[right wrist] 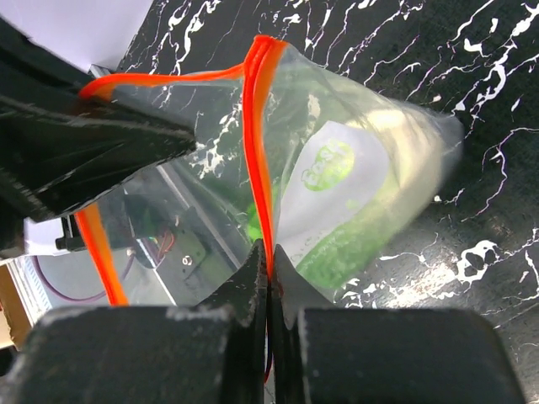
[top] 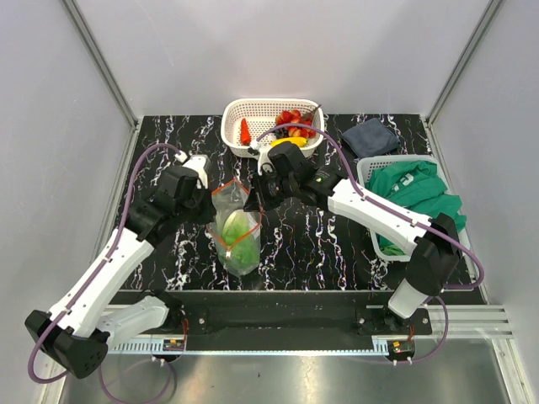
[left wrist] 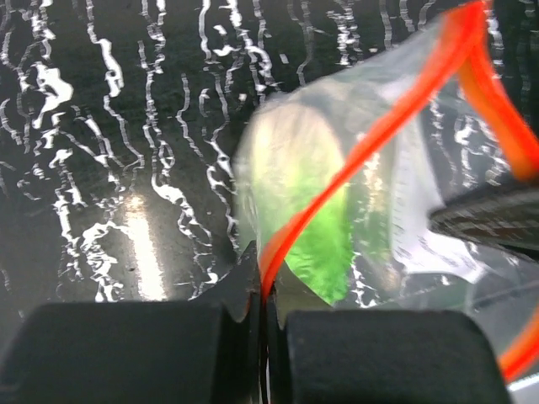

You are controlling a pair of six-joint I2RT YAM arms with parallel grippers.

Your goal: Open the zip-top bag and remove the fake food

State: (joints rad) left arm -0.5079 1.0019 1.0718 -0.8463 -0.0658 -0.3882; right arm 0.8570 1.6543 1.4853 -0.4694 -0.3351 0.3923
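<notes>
Clear zip-top bag (top: 227,202), green lettuce (top: 241,237) inside. Orange rim (right wrist: 262,126) is pinched tight by the left end effector (left wrist: 262,296) and right end effector (right wrist: 268,276).

A white label (right wrist: 324,198) on the clear zip-top bag (right wrist: 387,143) carries a round green logo (right wrist: 329,166) with pale lettering, too blurred to read. No other text is legible.

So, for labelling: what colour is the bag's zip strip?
Red-orange; the zip strip shows best in the right wrist view.
</notes>
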